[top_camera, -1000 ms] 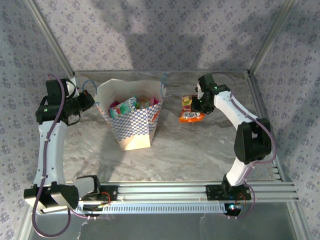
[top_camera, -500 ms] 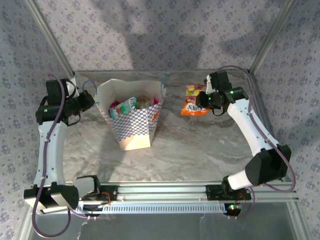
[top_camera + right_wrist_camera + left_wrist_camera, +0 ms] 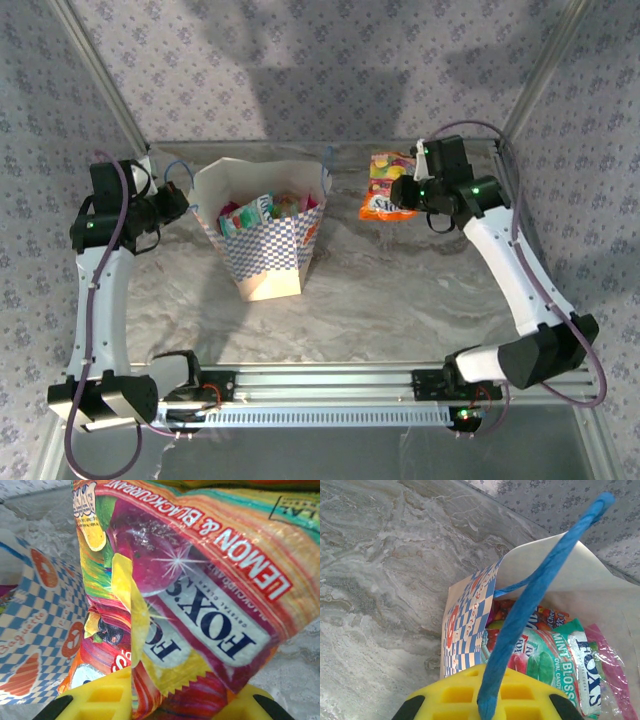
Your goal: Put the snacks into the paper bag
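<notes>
Multicoloured packet [image 3: 384,190] is now up off the desk [image 3: 400,300] near its far-right corner, higher than 1 s ago, my right gripper [image 3: 402,192] clamped on it. Paper bag [image 3: 265,250] stands far-left of centre w/ other snacks [image 3: 250,212] inside; left gripper [image 3: 178,200] pinches its blue handle [image 3: 530,595]. Just carry & drop left, I reckon.

Cream paper bag [image 3: 268,283], blue-white checks; blue cord handle [image 3: 530,600]; multicoloured packet [image 3: 200,595].
</notes>
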